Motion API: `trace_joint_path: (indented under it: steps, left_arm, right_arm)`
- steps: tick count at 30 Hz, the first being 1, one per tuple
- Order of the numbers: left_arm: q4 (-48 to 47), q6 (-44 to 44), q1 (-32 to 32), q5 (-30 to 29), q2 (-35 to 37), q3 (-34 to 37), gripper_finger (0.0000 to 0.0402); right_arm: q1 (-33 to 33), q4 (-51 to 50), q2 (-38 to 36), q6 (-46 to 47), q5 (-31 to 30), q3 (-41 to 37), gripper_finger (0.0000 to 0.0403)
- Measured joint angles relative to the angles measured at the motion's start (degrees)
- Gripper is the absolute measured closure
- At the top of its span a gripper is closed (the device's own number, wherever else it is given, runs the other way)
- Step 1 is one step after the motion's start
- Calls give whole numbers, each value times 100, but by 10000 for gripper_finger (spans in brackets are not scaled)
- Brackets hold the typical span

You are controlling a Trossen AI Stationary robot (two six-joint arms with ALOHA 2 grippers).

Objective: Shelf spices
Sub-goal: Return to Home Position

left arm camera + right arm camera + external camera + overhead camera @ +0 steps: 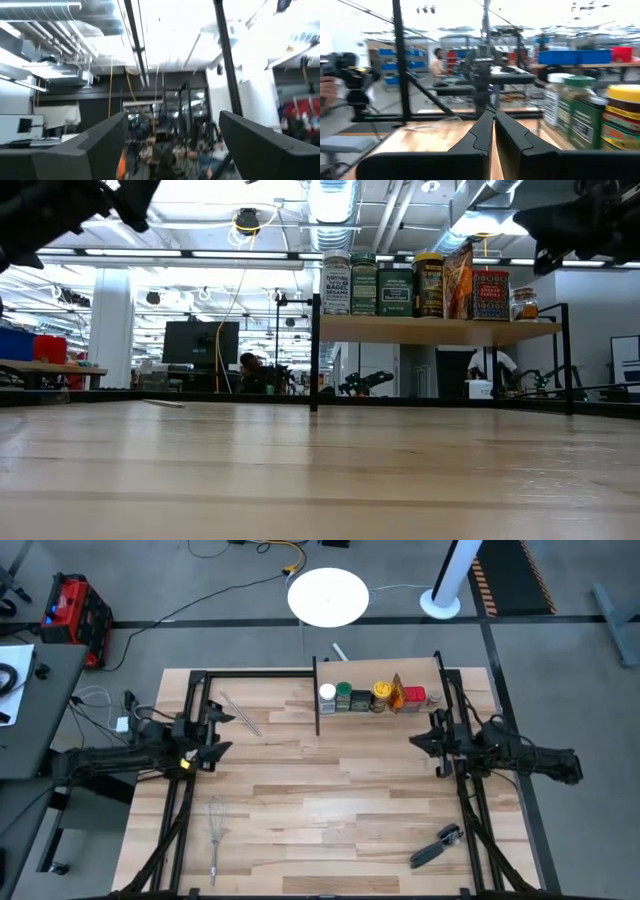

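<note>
Shelf [372,670]: standing at the far edge of the table [330,790], right of centre, with its pale board sitting between thin black end posts and carrying all the jars and tins in one row.
Left arm [110,758]: reaching in from the table's left side; the left gripper [221,734] is hanging over bare wood, well apart from the shelf, with its fingers [100,145] spreading wide and gripping nothing.
Right arm [520,755]: reaching in from the right side; the right gripper [420,741] is hovering just in front of the shelf's right end, touching nothing, with its fingers [480,137] pressing together.
Black-handled tool [435,846]: lying on the near right of the table.
Whisk [216,835]: lying on the near left.
Thin metal utensil [240,712]: lying at the far left, near the left gripper.
Spices [395,285]: standing side by side on the board. Running from the left post to the right: white-capped jar [337,283], green-capped jar [363,283], dark square tin [395,290], yellow-capped jar [429,284], orange packet [459,280] leaning slightly, red tin [491,293], small clear jar [522,303] sitting nearest the right post.
</note>
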State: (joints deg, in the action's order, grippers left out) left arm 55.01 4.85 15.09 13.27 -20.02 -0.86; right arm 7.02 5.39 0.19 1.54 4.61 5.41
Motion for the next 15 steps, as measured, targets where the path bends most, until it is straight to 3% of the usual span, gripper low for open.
trace_joint_path:
  steps: [15]
  left_arm:
    - [-274,1321,0,788,1943,-81,98]
  right_arm:
    - [-4,95,0,253,1118,322,376]
